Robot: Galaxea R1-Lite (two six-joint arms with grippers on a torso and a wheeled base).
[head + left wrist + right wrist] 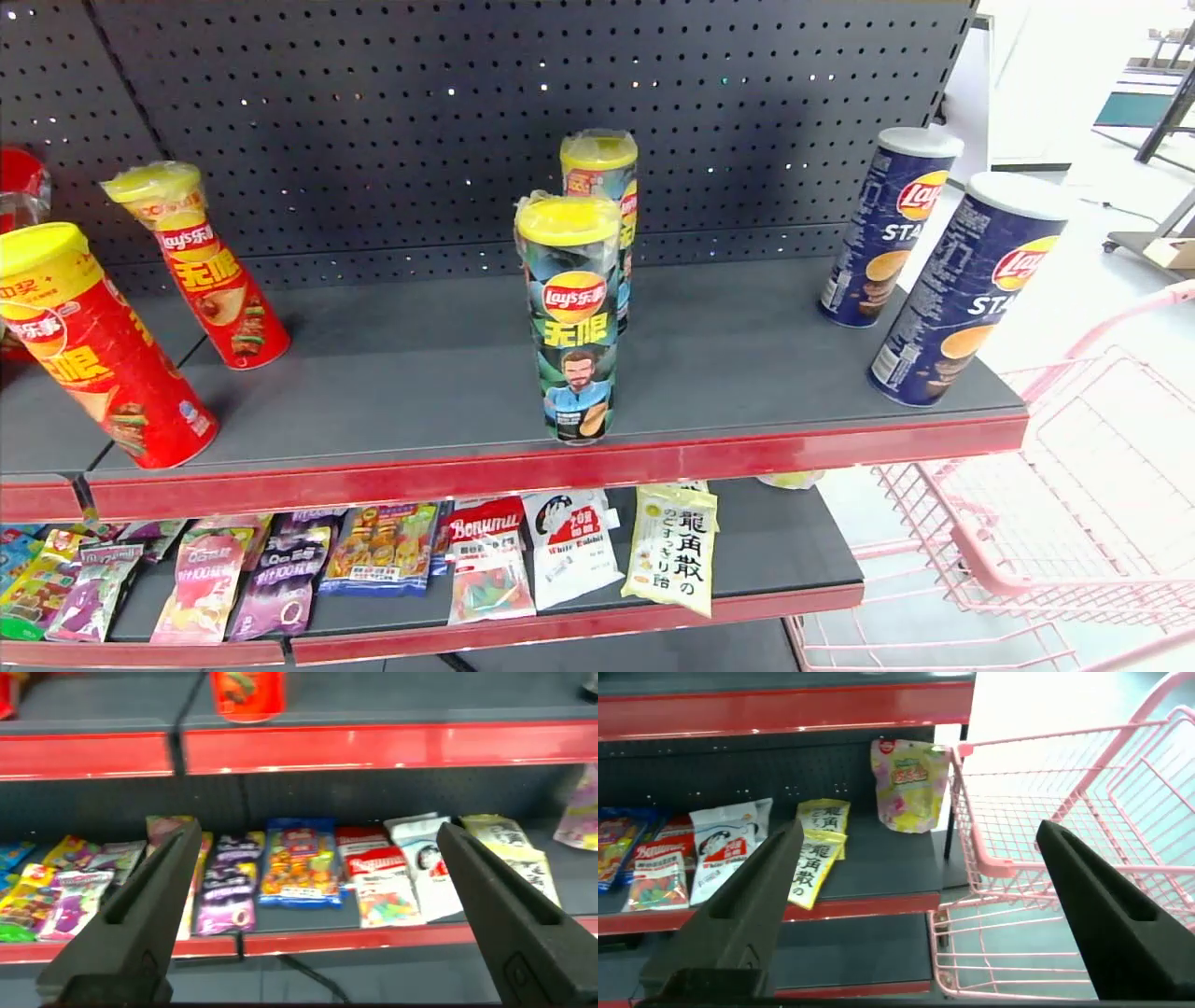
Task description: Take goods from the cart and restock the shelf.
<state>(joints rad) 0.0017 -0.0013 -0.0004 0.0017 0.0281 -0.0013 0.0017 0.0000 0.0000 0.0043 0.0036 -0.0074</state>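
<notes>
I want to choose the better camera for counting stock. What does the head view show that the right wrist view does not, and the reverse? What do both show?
Head view, not right wrist view: the top of the upper shelf with the red cans, green cans and blue cans standing on it.

Right wrist view, not head view: the right tool, open, facing the lower shelf.

Both: the yellow bag, the white bag and the pink cart beside the shelf.
</notes>
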